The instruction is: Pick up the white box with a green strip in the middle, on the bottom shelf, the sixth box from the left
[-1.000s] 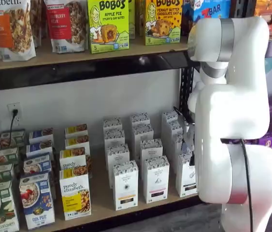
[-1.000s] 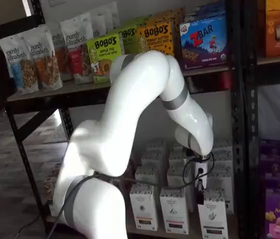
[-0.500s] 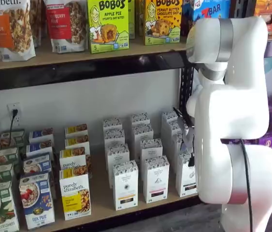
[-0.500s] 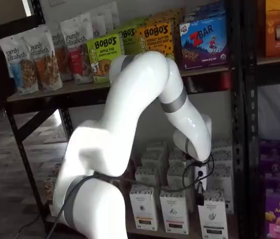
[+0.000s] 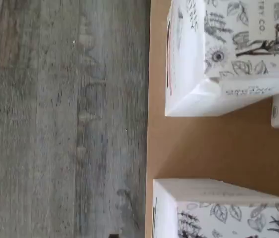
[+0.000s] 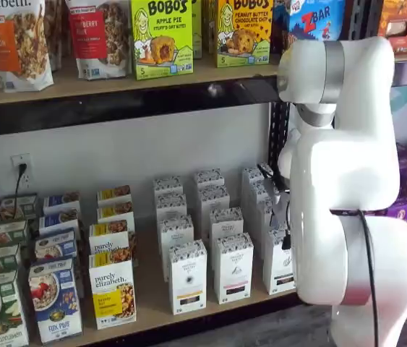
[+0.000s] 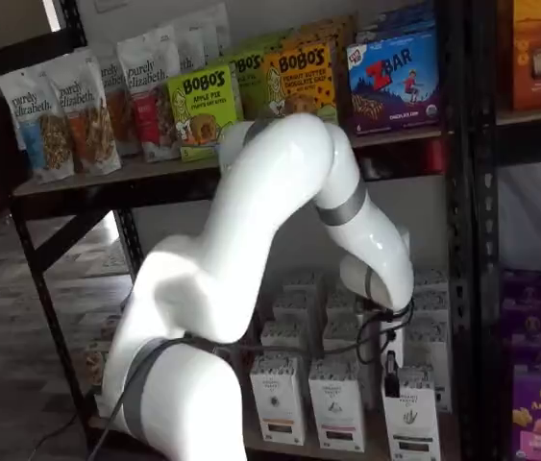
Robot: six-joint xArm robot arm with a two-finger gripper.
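Observation:
The white box point(image 7: 411, 420) with a dark green band stands at the right end of the front row on the bottom shelf point(image 6: 152, 307). In a shelf view the arm partly covers the white box point(image 6: 278, 264). My gripper point(image 7: 390, 372) hangs down beside it; only a black finger with a cable shows, side-on, and nothing is held. The same black tip of the gripper point(image 6: 287, 241) shows beside the arm. The wrist view looks down on two speckled carton tops: one with a dark front edge point(image 5: 218, 210), one with a pink-red edge point(image 5: 228, 54).
Rows of like white cartons point(image 6: 188, 277) with other bands fill the shelf to the left, then granola boxes point(image 6: 111, 288) and cereal boxes point(image 6: 54, 298). A black rack post point(image 7: 462, 240) stands right of the target. The wood floor point(image 5: 60, 119) lies past the shelf edge.
The arm's upper links have leaned slightly, and the gripper has come down a little toward the front right carton. No box has moved.

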